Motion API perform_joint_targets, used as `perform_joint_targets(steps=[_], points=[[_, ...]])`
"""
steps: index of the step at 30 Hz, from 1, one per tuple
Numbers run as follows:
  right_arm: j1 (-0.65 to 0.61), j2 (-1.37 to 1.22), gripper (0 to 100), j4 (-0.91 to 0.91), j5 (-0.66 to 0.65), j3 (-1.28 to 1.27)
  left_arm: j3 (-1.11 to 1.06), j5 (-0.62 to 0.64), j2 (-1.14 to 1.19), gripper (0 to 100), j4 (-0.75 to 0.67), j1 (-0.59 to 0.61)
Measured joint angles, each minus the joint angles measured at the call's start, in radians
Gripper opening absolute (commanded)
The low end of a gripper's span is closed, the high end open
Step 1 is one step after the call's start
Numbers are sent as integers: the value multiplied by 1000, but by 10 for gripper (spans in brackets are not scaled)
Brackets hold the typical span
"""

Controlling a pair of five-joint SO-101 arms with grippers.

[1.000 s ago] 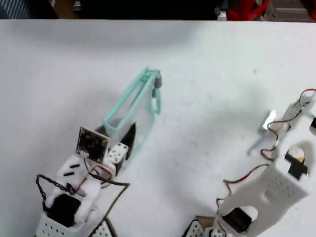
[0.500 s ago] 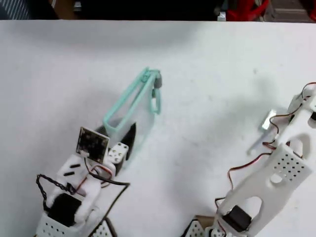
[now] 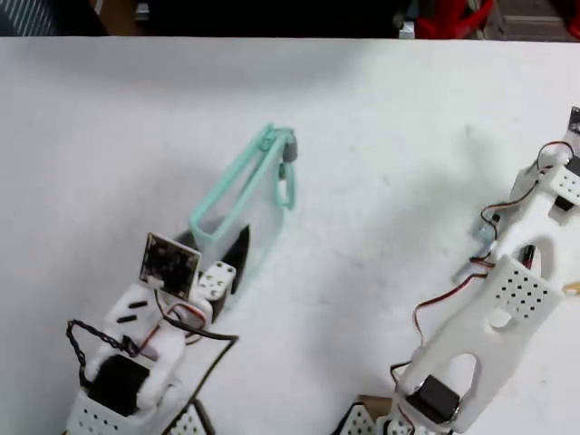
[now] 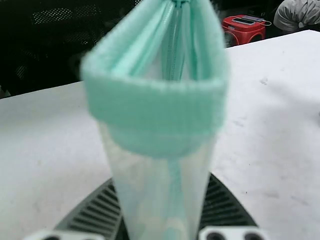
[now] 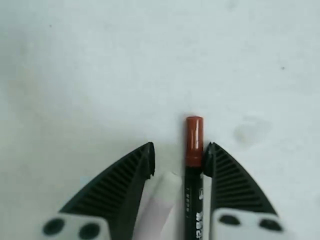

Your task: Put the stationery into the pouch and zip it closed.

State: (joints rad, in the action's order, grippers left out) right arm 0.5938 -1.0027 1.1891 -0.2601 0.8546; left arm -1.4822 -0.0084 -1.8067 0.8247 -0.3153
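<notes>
Pouch (image 3: pixel 243 201): mint-green, translucent, upright on the white surface (image 3: pixel 381 109), top unzipped and gaping. Left gripper (image 4: pixel 162 210): jaws closed on the pouch's near end. Right gripper (image 5: pixel 177 152): jaws partly open, low over the surface, straddling a red-capped marker (image 5: pixel 194 142) and a pale stick-shaped item (image 5: pixel 162 197) lying side by side, well apart from the pouch.

The only lettering I can find is on the marker (image 5: pixel 194 150), between the fingers of my right pincer (image 5: pixel 179 151) and close against one of them. It is white print running along the black barrel, just behind the red cap. The frame edge cuts the print off, so I see only a few partial characters and cannot make out a word. On the mint pouch (image 4: pixel 155 115) I can read nothing.
</notes>
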Motion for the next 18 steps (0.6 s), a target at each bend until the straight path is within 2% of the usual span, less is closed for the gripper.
perform_joint_targets(steps=[5, 10, 18], points=[[3, -14, 150, 0, 0, 14, 0, 0, 0, 117, 0, 0], [31, -14, 12, -9, 0, 15, 0, 0, 0, 117, 0, 0], [60, -14, 16, -23, -3, 15, 0, 0, 0, 117, 0, 0]])
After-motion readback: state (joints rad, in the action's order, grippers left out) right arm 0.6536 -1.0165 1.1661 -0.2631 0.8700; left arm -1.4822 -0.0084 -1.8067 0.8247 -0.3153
